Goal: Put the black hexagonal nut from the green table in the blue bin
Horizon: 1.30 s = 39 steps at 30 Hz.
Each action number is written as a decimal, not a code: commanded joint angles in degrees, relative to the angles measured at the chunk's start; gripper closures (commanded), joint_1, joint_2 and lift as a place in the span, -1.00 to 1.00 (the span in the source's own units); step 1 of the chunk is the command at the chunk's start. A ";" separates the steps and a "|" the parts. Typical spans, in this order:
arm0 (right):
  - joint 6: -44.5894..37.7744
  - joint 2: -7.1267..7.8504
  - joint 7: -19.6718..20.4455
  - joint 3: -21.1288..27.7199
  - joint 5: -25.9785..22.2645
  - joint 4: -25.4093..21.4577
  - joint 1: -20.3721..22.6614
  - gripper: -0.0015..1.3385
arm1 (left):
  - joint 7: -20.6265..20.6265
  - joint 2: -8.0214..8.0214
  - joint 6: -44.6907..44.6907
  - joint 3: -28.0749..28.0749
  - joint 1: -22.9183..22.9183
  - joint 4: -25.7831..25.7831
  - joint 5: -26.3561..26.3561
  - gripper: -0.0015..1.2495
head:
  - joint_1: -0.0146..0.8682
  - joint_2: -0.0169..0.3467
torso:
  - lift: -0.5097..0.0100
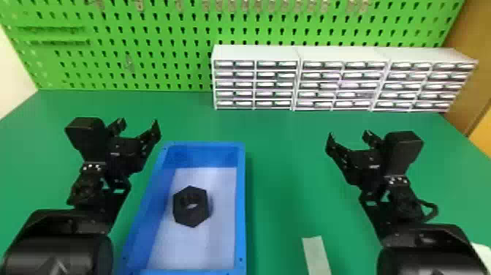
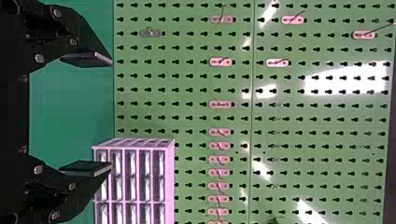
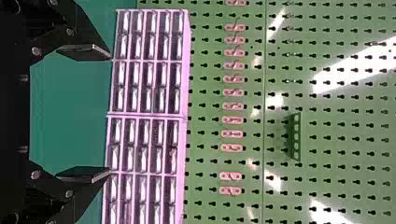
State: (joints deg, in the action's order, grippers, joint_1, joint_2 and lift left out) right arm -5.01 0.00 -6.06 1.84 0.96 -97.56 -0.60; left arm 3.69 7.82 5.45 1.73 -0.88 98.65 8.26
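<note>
The black hexagonal nut (image 1: 190, 206) lies flat on the pale floor of the blue bin (image 1: 240, 204), towards its left side. My left gripper (image 1: 139, 126) stands open above the table at the bin's far left corner, holding nothing. Over the green table (image 1: 281, 175), well to the right of the bin, my right gripper (image 1: 349, 136) is open too. In the left wrist view the left gripper (image 2: 112, 114) has its two fingers wide apart. The right wrist view has the right gripper (image 3: 111, 113) with a broad gap between its fingers.
White drawer cabinets (image 1: 255, 84) line the back right of the table, before a green pegboard (image 1: 146, 66). A pale strip (image 1: 316, 256) lies on the table near the front, between the bin and the right arm.
</note>
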 commanded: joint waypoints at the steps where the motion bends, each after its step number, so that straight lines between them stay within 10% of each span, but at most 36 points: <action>1: 0.00 -0.05 -0.01 0.27 0.09 0.00 0.08 -0.40 | 0.00 0.00 0.00 0.20 0.36 0.05 0.00 -0.26 | 0.59 -0.62 | 0.59; 39: 0.00 -0.05 -0.01 -1.93 -0.61 0.88 -1.07 -0.40 | 0.62 0.09 0.09 0.03 -0.52 0.13 0.18 -0.26 | 0.59 -0.62 | 0.59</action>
State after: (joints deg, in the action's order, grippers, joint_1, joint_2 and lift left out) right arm -5.00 0.00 -6.06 0.28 0.39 -96.77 -1.40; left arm 4.31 7.90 5.53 1.85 -1.32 98.76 8.43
